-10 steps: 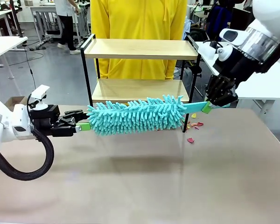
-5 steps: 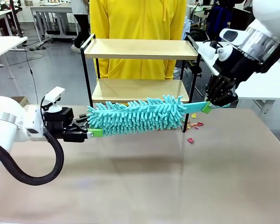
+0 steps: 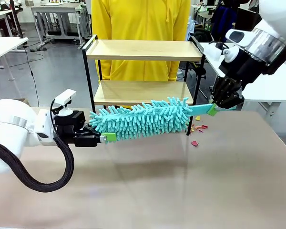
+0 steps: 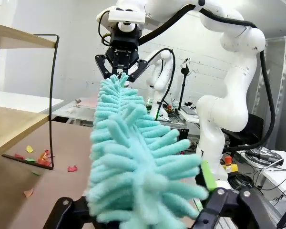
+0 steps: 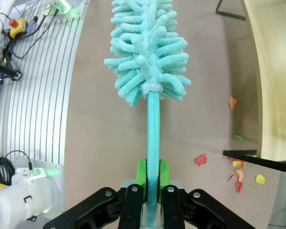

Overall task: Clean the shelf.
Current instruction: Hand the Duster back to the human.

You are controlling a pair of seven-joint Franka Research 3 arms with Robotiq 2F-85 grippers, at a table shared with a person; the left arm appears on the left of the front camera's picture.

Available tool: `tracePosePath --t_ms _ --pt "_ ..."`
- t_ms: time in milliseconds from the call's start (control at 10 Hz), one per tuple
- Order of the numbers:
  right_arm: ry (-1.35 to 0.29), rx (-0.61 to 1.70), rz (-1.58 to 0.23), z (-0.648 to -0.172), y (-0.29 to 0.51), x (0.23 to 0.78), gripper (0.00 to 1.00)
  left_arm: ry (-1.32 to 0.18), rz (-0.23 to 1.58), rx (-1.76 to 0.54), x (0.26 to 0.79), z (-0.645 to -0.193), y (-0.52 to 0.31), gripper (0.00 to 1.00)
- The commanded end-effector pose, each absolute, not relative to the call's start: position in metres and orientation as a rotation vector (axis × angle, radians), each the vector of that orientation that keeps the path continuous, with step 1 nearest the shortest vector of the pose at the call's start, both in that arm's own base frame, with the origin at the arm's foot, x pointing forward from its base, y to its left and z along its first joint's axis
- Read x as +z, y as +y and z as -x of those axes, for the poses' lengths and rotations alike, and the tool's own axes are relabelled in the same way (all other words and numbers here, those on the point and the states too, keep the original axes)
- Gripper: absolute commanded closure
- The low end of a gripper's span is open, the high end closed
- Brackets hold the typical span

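Shelf (image 3: 144,50): two-tier rack, light wooden boards, thin black frame; stood at the table's far edge, about midway along it, with a person in a yellow top (image 3: 142,19) right behind.

Duster (image 3: 142,118): teal chenille head on a flat teal handle (image 5: 152,143), held level above the table (image 3: 181,181) in front of the shelf's lower board, clear of the tabletop.

Right gripper (image 3: 213,109): clenched on the handle's end, green pads (image 5: 141,174) pressed flat against both its sides; placed to the right of the shelf's right front post. Seen also in the left wrist view at the duster's far end (image 4: 121,74).

Left gripper (image 3: 104,138): closed around the fluffy tip of the duster, fingers on either side of the fringes; one green pad (image 4: 208,175) visible beside the fibres.

Paper scraps (image 3: 198,130): small red, orange, yellow and green bits, scattered on the table near the shelf's right foot, toward the far right corner.
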State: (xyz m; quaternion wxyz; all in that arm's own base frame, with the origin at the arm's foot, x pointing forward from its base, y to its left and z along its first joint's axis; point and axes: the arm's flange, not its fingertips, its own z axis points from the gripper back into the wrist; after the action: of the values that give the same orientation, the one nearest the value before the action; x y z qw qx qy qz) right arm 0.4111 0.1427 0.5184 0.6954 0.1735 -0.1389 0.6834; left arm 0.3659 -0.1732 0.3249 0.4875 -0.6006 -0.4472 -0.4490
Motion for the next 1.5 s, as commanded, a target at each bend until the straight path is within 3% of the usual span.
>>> tracePosePath --t_ms 0,100,400,500,900,1000,1100,1200,1300,1400 --pt "-0.314 1.524 -0.385 -0.409 0.145 0.522 0.87 -1.095 1.481 -1.085 0.328 -0.313 -0.171 0.88" --pt "-0.314 1.524 -0.385 -0.409 0.145 0.522 0.87 -1.097 1.479 -1.082 0.327 -0.314 -0.169 1.00" --pt "-0.314 1.524 -0.385 -0.409 0.145 0.522 0.87 -1.118 1.483 -1.053 0.327 -0.315 -0.166 0.96" --pt "-0.314 1.524 -0.385 -0.409 0.145 0.522 0.87 -1.124 1.483 -1.045 0.327 -0.316 -0.165 1.00" --pt "-0.291 1.538 -0.402 -0.407 0.146 0.518 0.87 -1.158 1.441 -0.993 0.326 -0.318 -0.163 1.00" --pt "-0.319 1.527 -0.426 -0.405 0.143 0.521 0.28 -1.107 1.452 -1.045 0.320 -0.372 -0.166 1.00" --pt "-0.353 1.502 -0.454 -0.403 0.138 0.527 0.28 -1.107 1.452 -1.045 0.320 -0.372 -0.166 1.00" --pt "-0.402 1.477 -0.480 -0.401 0.130 0.535 0.00 -1.107 1.452 -1.045 0.320 -0.372 -0.166 1.00" --pt "-0.456 1.444 -0.502 -0.397 0.118 0.544 0.24 -1.107 1.452 -1.045 0.320 -0.372 -0.166 1.00" --pt "-0.534 1.382 -0.537 -0.392 0.100 0.555 0.00 -1.107 1.452 -1.045 0.320 -0.372 -0.166 1.00"
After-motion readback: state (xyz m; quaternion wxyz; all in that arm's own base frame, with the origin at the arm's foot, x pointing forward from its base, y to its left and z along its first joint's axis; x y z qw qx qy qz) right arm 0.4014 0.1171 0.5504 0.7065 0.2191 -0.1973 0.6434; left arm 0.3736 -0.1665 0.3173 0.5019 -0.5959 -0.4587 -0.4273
